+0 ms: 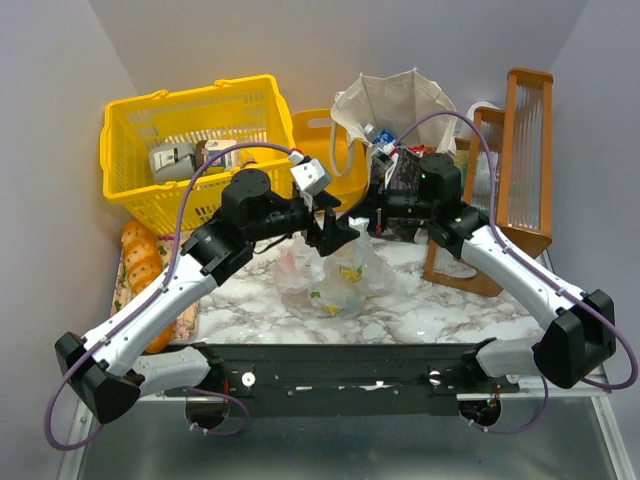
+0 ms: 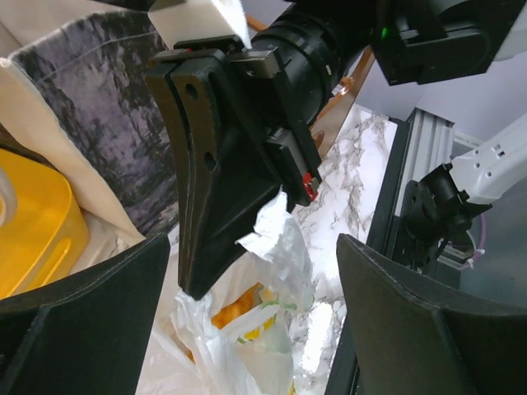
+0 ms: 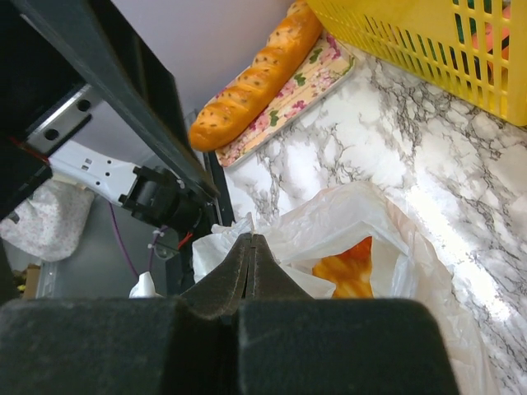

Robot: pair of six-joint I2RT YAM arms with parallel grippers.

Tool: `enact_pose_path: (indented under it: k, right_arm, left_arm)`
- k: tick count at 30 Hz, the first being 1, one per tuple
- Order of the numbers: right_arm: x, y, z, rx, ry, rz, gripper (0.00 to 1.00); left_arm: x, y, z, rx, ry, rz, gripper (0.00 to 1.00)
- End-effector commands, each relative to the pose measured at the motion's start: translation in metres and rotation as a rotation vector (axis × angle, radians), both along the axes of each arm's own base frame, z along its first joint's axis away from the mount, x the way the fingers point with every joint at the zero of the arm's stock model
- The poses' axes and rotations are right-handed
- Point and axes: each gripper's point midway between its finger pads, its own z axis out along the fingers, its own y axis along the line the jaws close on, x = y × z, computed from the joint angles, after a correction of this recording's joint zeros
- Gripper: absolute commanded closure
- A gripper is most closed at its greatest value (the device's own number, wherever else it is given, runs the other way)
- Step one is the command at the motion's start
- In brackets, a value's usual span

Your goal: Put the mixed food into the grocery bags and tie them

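Observation:
The thin white plastic bag [image 1: 335, 280] lies on the marble top in the middle, with oranges [image 2: 230, 309] showing through its mouth [image 3: 350, 271]. My right gripper [image 3: 251, 239] is shut, its tips pinching the bag's [image 3: 362, 222] crumpled top edge. My left gripper [image 2: 251, 255] stands wide open just above the bag [image 2: 272, 346], one finger on each side and nothing gripped. The right gripper [image 2: 196, 288] hangs between those fingers. Both grippers meet over the bag: the left gripper [image 1: 335, 235] and the right gripper [image 1: 368, 218]. The beige canvas tote [image 1: 395, 100] stands behind, packets and a bottle inside.
A yellow basket [image 1: 190, 140] with cartons stands at the back left, and a smaller yellow tub [image 1: 318, 150] sits beside the tote [image 2: 90, 123]. A bread loaf lies on a floral mat along the left edge. A wooden rack [image 1: 520, 150] stands at the back right.

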Motion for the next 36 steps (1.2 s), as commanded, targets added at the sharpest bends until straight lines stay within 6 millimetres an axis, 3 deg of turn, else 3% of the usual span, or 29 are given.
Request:
enact_pose_path:
  k: [1, 12, 15, 18, 19, 21, 29, 36]
  right_arm:
    - [0.003, 0.003, 0.009, 0.005, -0.019, -0.010, 0.99]
    - [0.002, 0.003, 0.009, 0.006, -0.018, 0.001, 0.99]
    - [0.003, 0.003, 0.010, 0.007, -0.022, -0.005, 0.99]
    - [0.003, 0.002, 0.010, 0.006, -0.025, -0.012, 0.99]
    - [0.003, 0.001, 0.010, 0.006, -0.027, -0.016, 0.99]
    - [0.005, 0.001, 0.010, 0.004, -0.031, -0.030, 0.99]
    - [0.028, -0.018, 0.009, -0.068, -0.042, -0.223, 0.99]
    - [0.031, -0.034, 0.024, -0.068, -0.069, -0.331, 0.99]
  left_arm:
    - [0.000, -0.015, 0.012, -0.034, -0.012, -0.040, 0.14]
    - [0.004, -0.023, 0.002, -0.019, -0.003, -0.039, 0.39]
    - [0.000, -0.027, -0.004, -0.013, 0.014, -0.058, 0.54]
    - [-0.002, -0.027, -0.005, -0.016, 0.018, -0.066, 0.76]
    - [-0.003, -0.027, -0.004, -0.020, 0.016, -0.068, 0.88]
    - [-0.003, -0.025, -0.005, -0.020, 0.016, -0.058, 0.99]
    - [0.002, 0.003, -0.009, 0.026, -0.025, 0.076, 1.00]
    - [0.013, 0.023, -0.035, 0.100, 0.009, 0.194, 1.00]
